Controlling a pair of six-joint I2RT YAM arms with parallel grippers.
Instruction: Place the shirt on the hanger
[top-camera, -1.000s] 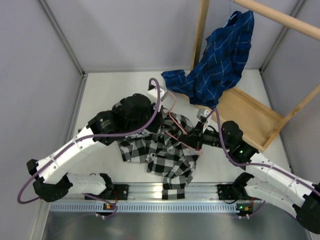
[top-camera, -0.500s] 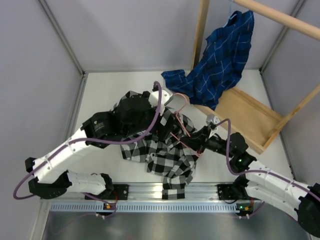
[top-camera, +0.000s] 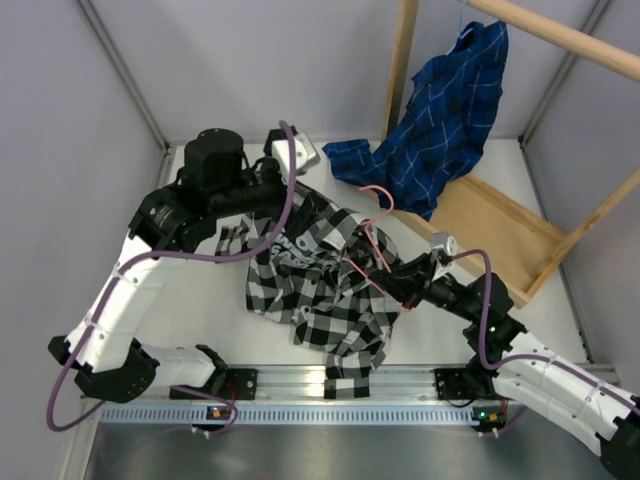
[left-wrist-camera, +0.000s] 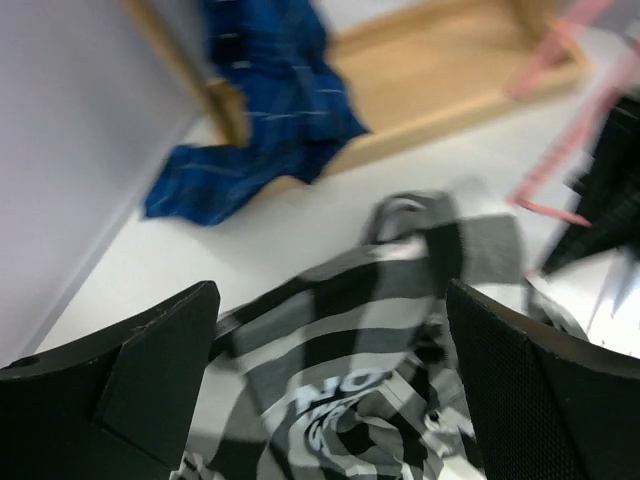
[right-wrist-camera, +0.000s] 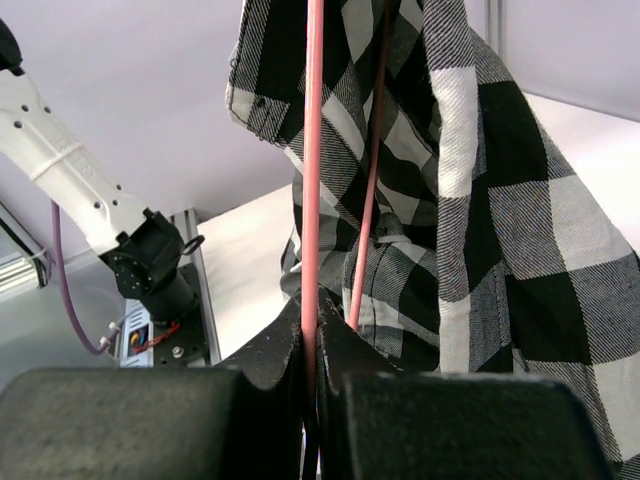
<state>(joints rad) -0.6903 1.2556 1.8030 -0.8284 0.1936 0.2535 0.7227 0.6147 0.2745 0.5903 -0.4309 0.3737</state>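
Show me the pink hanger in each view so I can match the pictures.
Top view: hanger at centre, overlapping the checked shirt.
Left wrist: hanger upper right, blurred.
Right wrist: hanger wire upright at centre, in the shut right claw.
Shared landmark: the checked shirt.

Pale grey walls (top-camera: 250, 70) enclose a white table (top-camera: 212, 310); a wooden rack (top-camera: 500, 232) stands far right; a blue shirt (top-camera: 440, 120) drapes from its rod (top-camera: 560, 35).
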